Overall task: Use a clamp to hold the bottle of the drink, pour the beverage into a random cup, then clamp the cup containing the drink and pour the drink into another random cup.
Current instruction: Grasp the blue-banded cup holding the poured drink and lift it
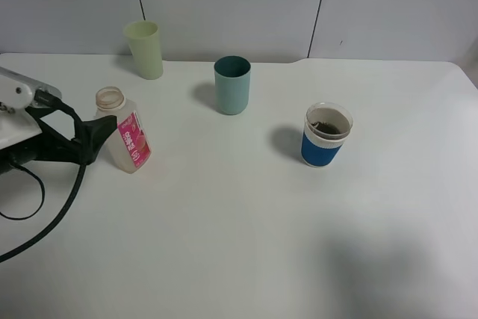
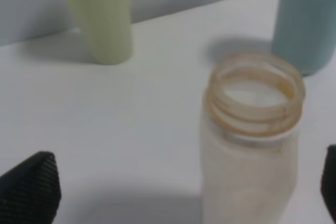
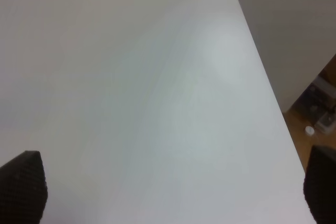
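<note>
Near worktop's [image 1: 239, 244] left edge, my left gripper [image 2: 178, 190] gapes around the bottle [image 1: 123, 136], gripping nothing; right gripper [image 3: 172, 187] open, empty. Cup [image 1: 326, 137] w/ drink [image 1: 327, 121], nearer right edge: prob light, thin, I'd squeeze sleeve [image 1: 321, 151] gently

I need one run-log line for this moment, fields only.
left gripper: open, jaws either side of upright bottle | right gripper: open, over table | beverage: in blue-sleeved cup | teal cup: standing apart
</note>
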Controlling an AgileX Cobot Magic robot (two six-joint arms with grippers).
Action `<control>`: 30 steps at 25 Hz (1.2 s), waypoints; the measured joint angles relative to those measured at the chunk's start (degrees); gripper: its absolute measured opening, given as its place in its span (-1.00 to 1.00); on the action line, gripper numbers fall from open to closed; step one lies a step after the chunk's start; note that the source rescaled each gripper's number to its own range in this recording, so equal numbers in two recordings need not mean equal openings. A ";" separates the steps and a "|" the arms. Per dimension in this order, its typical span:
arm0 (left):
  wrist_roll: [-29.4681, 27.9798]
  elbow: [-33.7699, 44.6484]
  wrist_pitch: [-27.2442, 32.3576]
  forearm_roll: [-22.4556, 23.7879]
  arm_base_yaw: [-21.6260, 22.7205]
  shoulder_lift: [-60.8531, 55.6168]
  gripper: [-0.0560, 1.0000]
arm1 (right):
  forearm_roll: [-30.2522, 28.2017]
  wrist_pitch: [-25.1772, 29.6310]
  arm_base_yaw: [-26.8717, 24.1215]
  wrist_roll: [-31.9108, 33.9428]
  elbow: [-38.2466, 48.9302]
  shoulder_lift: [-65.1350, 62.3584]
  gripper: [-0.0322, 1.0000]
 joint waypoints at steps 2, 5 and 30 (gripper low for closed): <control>-1.13 0.15 3.66 -1.62 0.00 -4.06 1.00 | 0.00 0.00 0.00 0.00 0.00 0.00 1.00; -2.10 0.21 7.76 -4.36 0.00 -10.24 1.00 | 0.00 0.00 0.00 0.00 0.00 0.00 1.00; -2.11 -27.90 81.66 -4.87 0.00 -52.10 1.00 | 0.00 0.00 0.00 0.00 0.00 0.00 1.00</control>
